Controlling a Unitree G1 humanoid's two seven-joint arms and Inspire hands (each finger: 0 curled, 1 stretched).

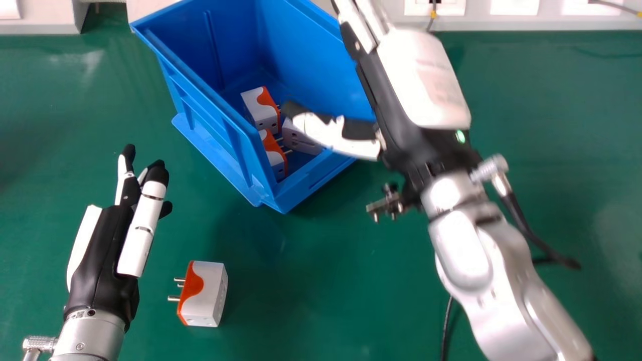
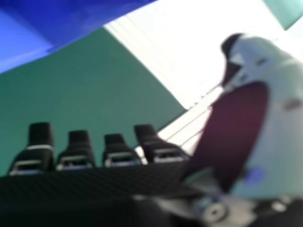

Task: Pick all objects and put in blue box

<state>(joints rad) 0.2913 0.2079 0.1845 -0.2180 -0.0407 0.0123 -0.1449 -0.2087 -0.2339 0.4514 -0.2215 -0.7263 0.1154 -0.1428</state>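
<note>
While our left hand [image 1: 103,245] sits open and empty, we see one boxy white-and-orange plastic plug adapter [image 1: 208,296] near its right side on the green table [image 1: 321,281]. Our right hand [image 1: 421,75], fingers extended, grasping nothing, hangs over the blue plastic box [image 1: 210,130], where we count three similar adapters [image 1: 258,108].

Glossy plastic-looking blue box [image 1: 225,135] on smooth green table [image 1: 321,281].

Right hand [image 1: 421,80] blurred, fingertips cut off at the head view's far edge, blue box [image 1: 200,110] cropped on its far side, white adapter [image 1: 296,143] partly hidden behind the thumb [image 1: 328,134], orange-and-white adapter [image 1: 272,145] partly behind the left wall.
</note>
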